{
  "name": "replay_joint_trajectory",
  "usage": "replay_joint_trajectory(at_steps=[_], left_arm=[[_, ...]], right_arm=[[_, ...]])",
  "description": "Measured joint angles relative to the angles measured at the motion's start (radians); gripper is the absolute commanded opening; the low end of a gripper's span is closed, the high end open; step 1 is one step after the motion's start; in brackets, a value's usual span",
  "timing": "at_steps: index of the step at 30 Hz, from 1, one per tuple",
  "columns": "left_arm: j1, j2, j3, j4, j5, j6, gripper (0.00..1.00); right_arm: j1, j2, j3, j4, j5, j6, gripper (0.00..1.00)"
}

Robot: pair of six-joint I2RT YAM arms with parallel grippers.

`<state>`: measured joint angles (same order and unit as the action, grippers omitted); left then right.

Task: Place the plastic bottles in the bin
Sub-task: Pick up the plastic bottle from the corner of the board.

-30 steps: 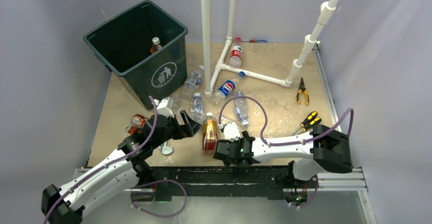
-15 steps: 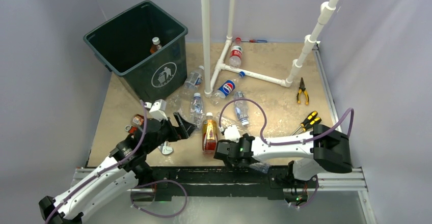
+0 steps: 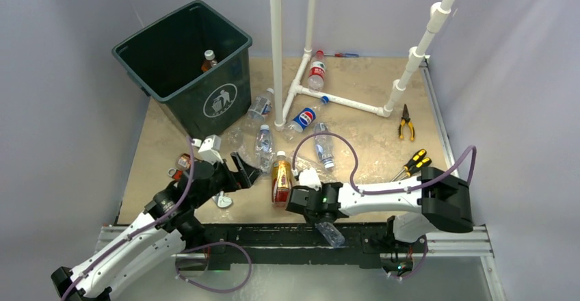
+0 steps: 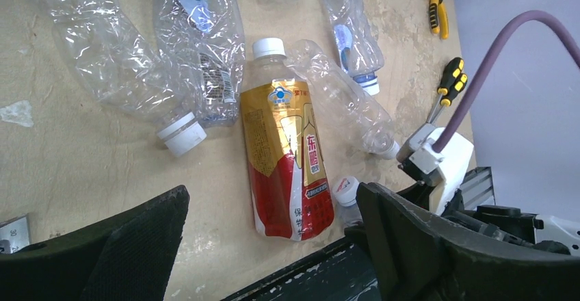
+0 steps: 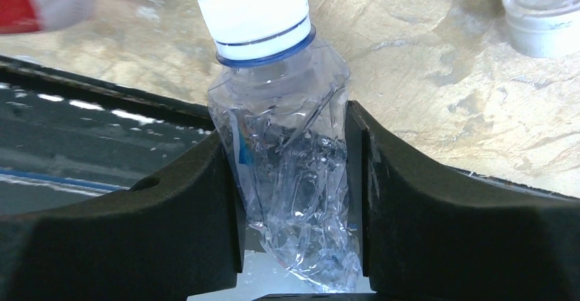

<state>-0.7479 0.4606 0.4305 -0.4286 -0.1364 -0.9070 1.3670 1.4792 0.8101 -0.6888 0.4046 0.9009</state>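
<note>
The right gripper (image 5: 294, 198) is clamped across a crumpled clear bottle (image 5: 284, 137), with the cap pointed out past the fingertips, at the table's (image 3: 369, 120) near edge. The bin (image 3: 220, 101) is set well off to the far left, nearer the left gripper (image 4: 273, 246), whose jaws are spread apart.

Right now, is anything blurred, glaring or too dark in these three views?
Right wrist: gripped clear bottle sharp, top-left corner blurred. Left wrist: gold-and-red bottle crisp, left fingers dark, little detail. Top external: even light, soft shadows, bin interior dark.
</note>
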Motion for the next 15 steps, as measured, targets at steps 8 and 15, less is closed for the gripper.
replay_joint_trajectory(at_steps=[8, 15], left_arm=[[0.000, 0.000, 0.085, -0.033, -0.028, 0.010, 0.94], [0.000, 0.033, 0.195, -0.043, -0.074, 0.047, 0.94]], right_arm=[[0.000, -0.079, 0.111, -0.012, 0.046, -0.035, 0.30], [0.000, -0.152, 0.177, -0.031, 0.068, -0.064, 0.26]])
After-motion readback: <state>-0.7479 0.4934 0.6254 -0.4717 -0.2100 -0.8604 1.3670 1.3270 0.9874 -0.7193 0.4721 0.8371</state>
